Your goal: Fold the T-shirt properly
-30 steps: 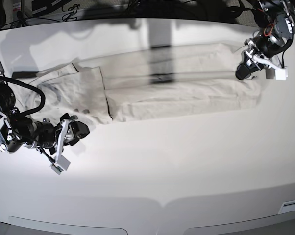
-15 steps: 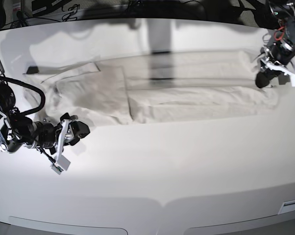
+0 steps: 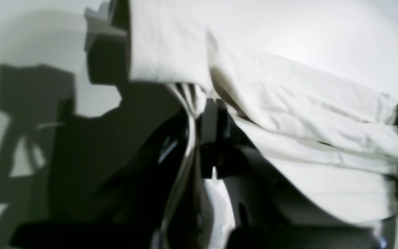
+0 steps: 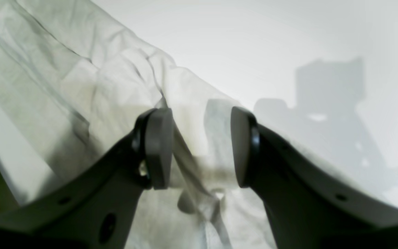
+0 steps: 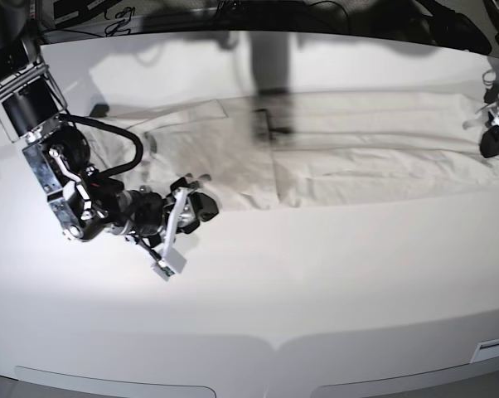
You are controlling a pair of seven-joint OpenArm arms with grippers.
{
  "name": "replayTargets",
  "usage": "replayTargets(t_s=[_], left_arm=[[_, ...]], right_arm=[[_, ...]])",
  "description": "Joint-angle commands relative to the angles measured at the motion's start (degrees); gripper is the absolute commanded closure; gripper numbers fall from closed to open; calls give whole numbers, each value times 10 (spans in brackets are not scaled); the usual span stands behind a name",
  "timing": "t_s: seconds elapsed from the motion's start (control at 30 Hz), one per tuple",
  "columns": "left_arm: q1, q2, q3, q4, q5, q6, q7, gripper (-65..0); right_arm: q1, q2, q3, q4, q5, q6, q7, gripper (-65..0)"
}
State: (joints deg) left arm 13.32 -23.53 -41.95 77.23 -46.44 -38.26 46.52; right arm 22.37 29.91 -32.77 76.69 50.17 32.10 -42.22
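Note:
The pale beige T-shirt (image 5: 357, 157) lies stretched across the far half of the white table, folded lengthwise into a long band. My left gripper (image 5: 490, 143) is at the shirt's right end and is shut on its edge. In the left wrist view the T-shirt (image 3: 306, 103) is pinched between the dark fingers of the left gripper (image 3: 200, 114). My right gripper (image 5: 198, 207) is open above the shirt's lower left corner. In the right wrist view the right gripper (image 4: 199, 147) stands open, its pads (image 4: 157, 148) well above the wrinkled T-shirt (image 4: 81, 79).
The white table (image 5: 316, 282) extends forward to its rounded front edge. Dark cables and equipment (image 5: 92, 12) lie beyond the back edge. A dark shadow (image 5: 266, 124) crosses the shirt's middle. A small white label (image 5: 494, 350) sits at the front right.
My left gripper has moved right, dragging the T-shirt with it. My right arm has swung right and its open gripper now is above the shirt's lower left corner.

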Motion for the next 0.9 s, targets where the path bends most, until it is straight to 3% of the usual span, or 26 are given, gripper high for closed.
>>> replayTargets(t_s=[0.0, 0.2, 0.37, 0.47, 0.63, 0.87], left_arm=[[-3, -24, -4, 9, -14, -3, -17, 0], [-3, -60, -4, 10, -52, -3, -12, 0], [2, -38, -4, 60, -78, -8, 12, 0], [2, 1, -4, 118, -81, -8, 27, 0], [2, 97, -3, 212, -81, -9, 48, 0], [1, 224, 5, 267, -83, -10, 78, 0]], right_arm=[[13, -4, 6, 8, 6, 2, 11, -275], [13, -51, 6, 8, 5, 0, 12, -275], [15, -63, 6, 8, -17, -21, 24, -275], [22, -63, 6, 8, -22, -36, 26, -275], [37, -62, 6, 8, -22, -41, 23, -275], [51, -62, 6, 8, -20, -41, 24, -275]])
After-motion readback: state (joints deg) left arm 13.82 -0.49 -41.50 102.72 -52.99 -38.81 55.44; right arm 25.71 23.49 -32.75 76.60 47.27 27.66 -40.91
